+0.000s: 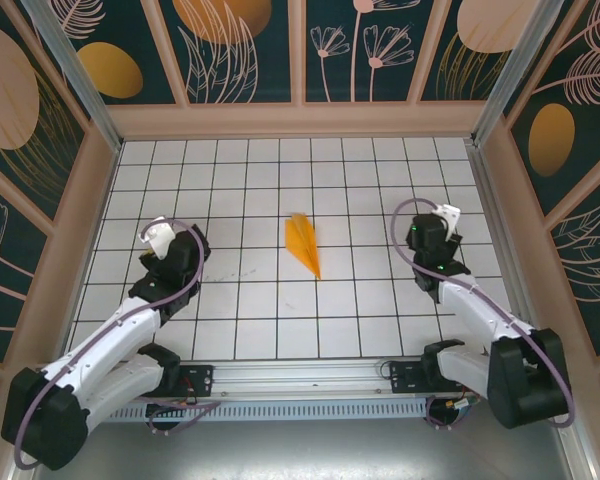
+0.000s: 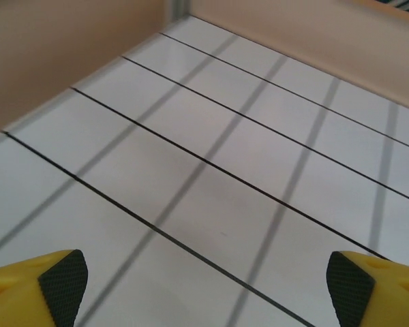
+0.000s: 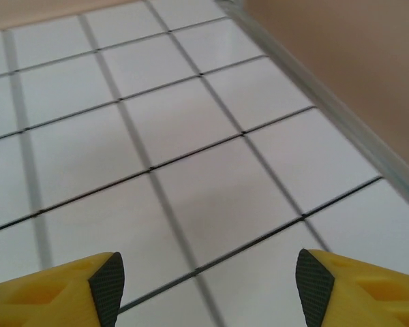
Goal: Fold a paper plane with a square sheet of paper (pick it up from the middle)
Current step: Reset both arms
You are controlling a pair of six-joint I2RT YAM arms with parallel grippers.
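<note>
Flanking paper plane (image 1: 303, 245): left end effector (image 2: 204, 281), right end effector (image 3: 206, 278) spread.

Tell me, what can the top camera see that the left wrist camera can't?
Top camera: the orange paper plane lying mid-table, plus the patterned walls. Left wrist camera: a close look at the left end effector, its yellow fingers with dark pads spread open over bare tiles. Both: the white grid table and the beige side wall.

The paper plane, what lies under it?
The paper plane lies on the white grid table. The tiles directly beneath it are covered, so nothing else can be confirmed there.
</note>
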